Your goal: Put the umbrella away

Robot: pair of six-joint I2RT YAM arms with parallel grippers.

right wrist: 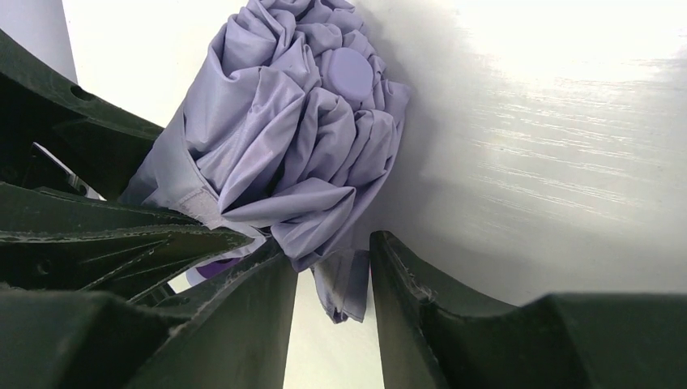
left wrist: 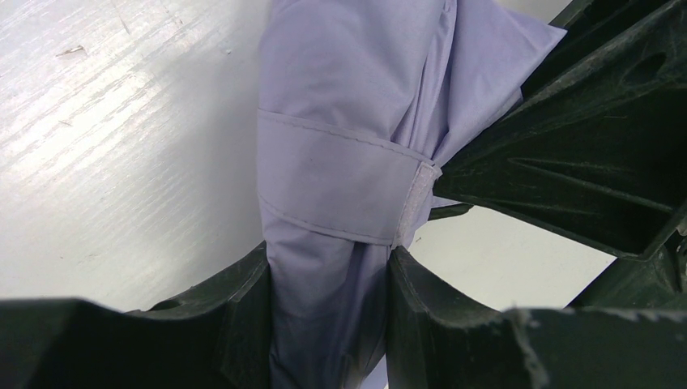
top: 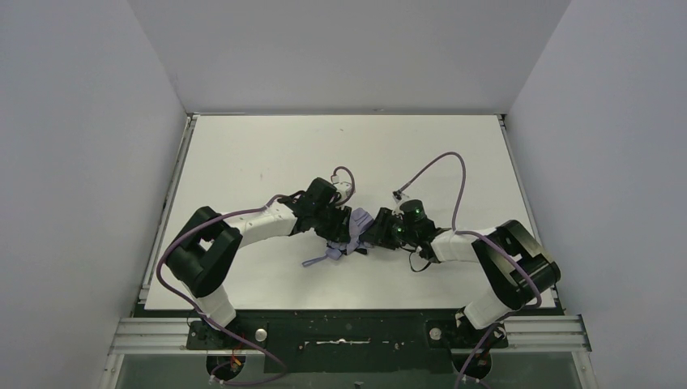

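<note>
Umbrella: folded into a crumpled lavender bundle, lying on the white surface, flanked closely by both pincers.
Strap: wrapped around the umbrella's bundle, flat against the fabric, with its pale fuzzy end on the side toward the right arm.
Round cap: lavender disc at one end of the umbrella, ringed by bunched folds.
Left pincer: at the umbrella's left side, pressed onto the bundle just beside the strap, fabric squeezed between both fingers.
Right pincer: at the umbrella's right side, fingers standing partly apart, a loose fold hanging in the gap with bare surface showing beside it, nothing visibly squeezed.
Right fingertip: seen from the left wrist, touching the umbrella at the strap's fuzzy end.
Loose tail: thin lavender piece sticking out from the umbrella toward the near left, flat on the surface.
Purple cables: arching over the surface beyond the umbrella, on the right arm's side.
</note>
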